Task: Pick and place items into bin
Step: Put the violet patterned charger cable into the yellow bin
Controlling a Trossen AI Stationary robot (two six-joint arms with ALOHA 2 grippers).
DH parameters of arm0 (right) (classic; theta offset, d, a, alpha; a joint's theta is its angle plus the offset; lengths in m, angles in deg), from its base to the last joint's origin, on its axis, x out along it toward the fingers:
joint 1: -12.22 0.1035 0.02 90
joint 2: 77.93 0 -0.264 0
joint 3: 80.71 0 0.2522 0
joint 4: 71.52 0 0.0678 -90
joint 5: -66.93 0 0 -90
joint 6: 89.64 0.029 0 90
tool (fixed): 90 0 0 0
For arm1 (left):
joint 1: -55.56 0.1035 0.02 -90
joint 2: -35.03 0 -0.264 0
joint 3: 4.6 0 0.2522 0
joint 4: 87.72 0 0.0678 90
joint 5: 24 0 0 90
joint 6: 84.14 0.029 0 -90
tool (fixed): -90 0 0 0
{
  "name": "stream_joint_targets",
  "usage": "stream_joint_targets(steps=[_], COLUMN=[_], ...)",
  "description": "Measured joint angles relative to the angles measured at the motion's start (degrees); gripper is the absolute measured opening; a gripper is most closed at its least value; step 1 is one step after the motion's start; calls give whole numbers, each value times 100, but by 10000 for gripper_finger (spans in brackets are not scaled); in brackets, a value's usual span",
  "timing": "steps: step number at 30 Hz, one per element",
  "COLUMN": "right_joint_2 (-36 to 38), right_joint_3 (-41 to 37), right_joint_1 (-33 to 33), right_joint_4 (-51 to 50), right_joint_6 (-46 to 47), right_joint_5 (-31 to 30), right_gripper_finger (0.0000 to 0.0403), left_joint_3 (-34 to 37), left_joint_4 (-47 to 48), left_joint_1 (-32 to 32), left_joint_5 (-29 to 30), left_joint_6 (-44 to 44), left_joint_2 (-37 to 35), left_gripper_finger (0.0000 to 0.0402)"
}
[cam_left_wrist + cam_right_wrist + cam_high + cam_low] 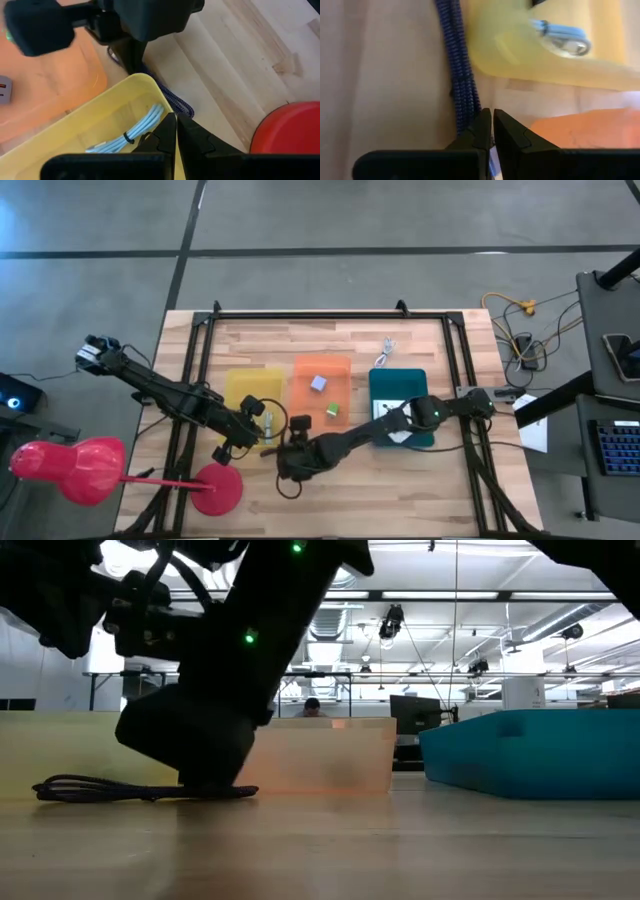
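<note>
Wooden bench (400,480), yellow bin (250,388), orange bin (320,372), teal bin (398,380), black coiled cable (100,790) beside right hand (290,468), white cable (385,352), red disc (218,490)

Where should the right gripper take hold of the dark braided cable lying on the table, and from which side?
Grip the dark braided cable across its bundled strands, coming straight down from above. It lies flat on the wood beside the yellow bin, so the right gripper's fingers probably need to straddle the bundle, clear of the bin's wall.

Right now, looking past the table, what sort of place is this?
Probably a robotics lab or open workshop: the low view shows rows of ceiling strip lights, a person seated at a monitor, and the high view shows a concrete floor with loose cables.
</note>
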Motion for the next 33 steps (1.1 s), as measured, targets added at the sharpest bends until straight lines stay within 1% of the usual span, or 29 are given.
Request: stream_joint_targets(steps=[5,7,9,11,13,14,15,17,18,19,20,22,24,25,28,33], right_joint_2=[20,20,20,20,20,20,20,24,44,114,178,200,71,-14,-249,-333], right_joint_3=[-99,1,124,301,577,749,929,1276,1369,1349,1298,1245,1217,1193,1149,1196], right_joint_1=[29,76,153,267,388,440,499,604,622,631,628,560,475,451,403,345], right_joint_4=[10,-120,-184,-353,-715,-956,-1199,-1554,-1564,-1429,-1196,-856,-641,-602,-382,-256], right_joint_6=[-46,-62,-22,141,410,589,787,1277,1538,1774,2016,2568,3049,3114,3061,2850], right_joint_5=[255,352,583,788,850,805,636,147,-2,15,277,1002,1453,1505,1465,1481], right_gripper_finger=[13,13,13,13,13,13,13,13,13,13,14,20,37,49,95,176], left_joint_3=[0,0,0,0,0,0,-5,-9,-9,-9,-9,-9,-9,-9,-9,-13], left_joint_4=[2,2,2,2,0,2,3,-17,-18,-24,-32,-61,-69,-67,-68,-53], left_joint_1=[0,0,0,0,0,0,0,-2,-2,-4,-4,-4,-4,-4,-4,-4], left_joint_5=[0,0,0,0,0,0,0,0,0,0,0,-2,-4,-4,-4,-4], left_joint_6=[1,2,9,11,11,10,9,9,9,9,9,9,8,7,5,-13], left_joint_2=[-7,-13,-13,-13,-13,-13,-13,-13,-15,-17,-22,-22,-24,-24,-44,-86], left_gripper_finger=[0,0,0,0,0,0,0,0,0,0,0,0,0,0,0,0])
